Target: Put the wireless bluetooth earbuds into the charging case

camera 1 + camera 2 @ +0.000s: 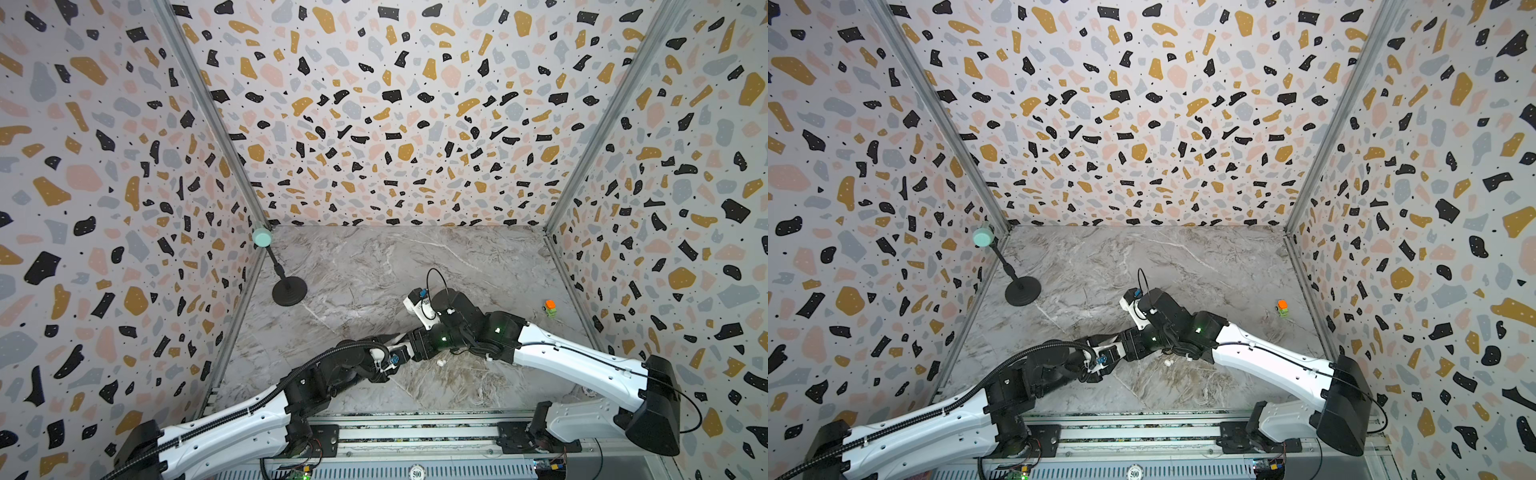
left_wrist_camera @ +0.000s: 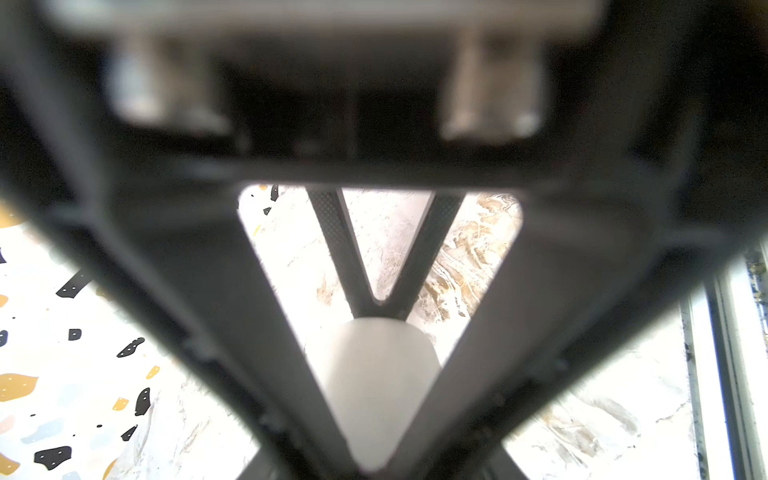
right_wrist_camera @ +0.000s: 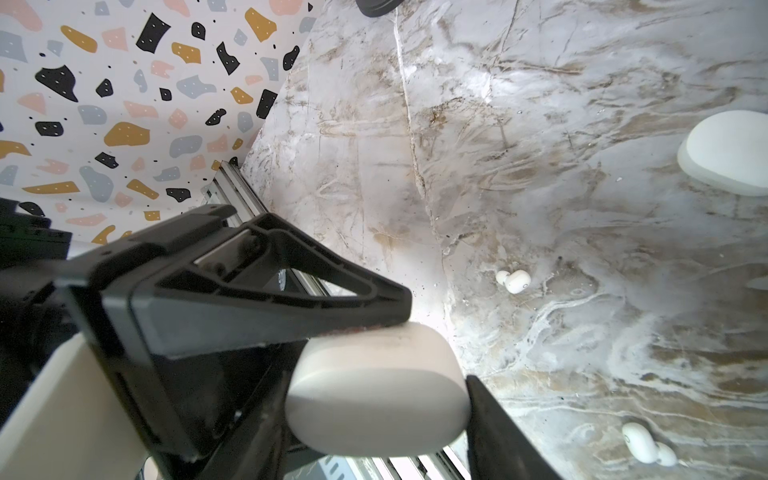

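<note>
A white oval charging case (image 3: 376, 399) is closed and held above the marble table. My right gripper (image 3: 378, 415) is shut on its two ends. My left gripper (image 2: 376, 395) is closing on the same charging case (image 2: 374, 374); one of its black fingers (image 3: 291, 307) lies across the case's top face. Two white earbuds (image 3: 513, 281) (image 3: 646, 451) lie loose on the table beyond the case. An earbud (image 1: 441, 363) (image 1: 1168, 363) shows in both top views, just in front of the crossed wrists. In both top views the arms hide the jaws and the case.
A second closed white case (image 3: 727, 153) lies on the table beyond the earbuds. A black round-based stand with a mint-green head (image 1: 289, 291) is at the back left. A small orange and green toy (image 1: 550, 307) sits at the right. An aluminium rail (image 1: 415, 432) runs along the front edge.
</note>
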`<state>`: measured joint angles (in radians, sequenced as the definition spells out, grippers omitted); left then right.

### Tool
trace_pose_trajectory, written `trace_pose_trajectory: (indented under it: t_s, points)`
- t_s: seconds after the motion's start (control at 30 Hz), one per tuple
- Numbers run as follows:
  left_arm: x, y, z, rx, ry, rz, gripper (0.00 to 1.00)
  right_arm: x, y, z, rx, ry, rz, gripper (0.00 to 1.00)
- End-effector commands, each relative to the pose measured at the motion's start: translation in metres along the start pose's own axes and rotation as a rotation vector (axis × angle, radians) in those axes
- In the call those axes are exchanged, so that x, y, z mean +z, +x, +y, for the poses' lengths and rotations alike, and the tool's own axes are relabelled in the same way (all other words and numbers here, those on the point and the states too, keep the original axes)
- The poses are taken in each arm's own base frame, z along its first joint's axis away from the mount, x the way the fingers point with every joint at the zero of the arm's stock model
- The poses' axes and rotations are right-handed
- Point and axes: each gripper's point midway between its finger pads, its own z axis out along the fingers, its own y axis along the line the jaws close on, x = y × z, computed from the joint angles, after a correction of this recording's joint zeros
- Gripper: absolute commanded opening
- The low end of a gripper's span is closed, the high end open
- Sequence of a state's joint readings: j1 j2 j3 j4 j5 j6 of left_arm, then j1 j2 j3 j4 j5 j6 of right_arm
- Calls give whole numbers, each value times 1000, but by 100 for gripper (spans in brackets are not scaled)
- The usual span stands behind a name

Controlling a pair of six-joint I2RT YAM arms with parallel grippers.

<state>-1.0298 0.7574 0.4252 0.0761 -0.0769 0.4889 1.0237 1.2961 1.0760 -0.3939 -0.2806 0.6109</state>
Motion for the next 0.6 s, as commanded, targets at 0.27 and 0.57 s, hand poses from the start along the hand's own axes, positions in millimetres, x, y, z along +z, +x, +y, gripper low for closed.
trace_pose_trajectory:
  t_s: [0.27, 0.57]
  points:
    - [-2, -11, 5, 14, -22, -40, 44, -4, -7, 13, -24, -40, -27, 0]
    - [-4, -16, 9, 11, -40, -60, 37, 1, -3, 16, -23, -56, -8, 0]
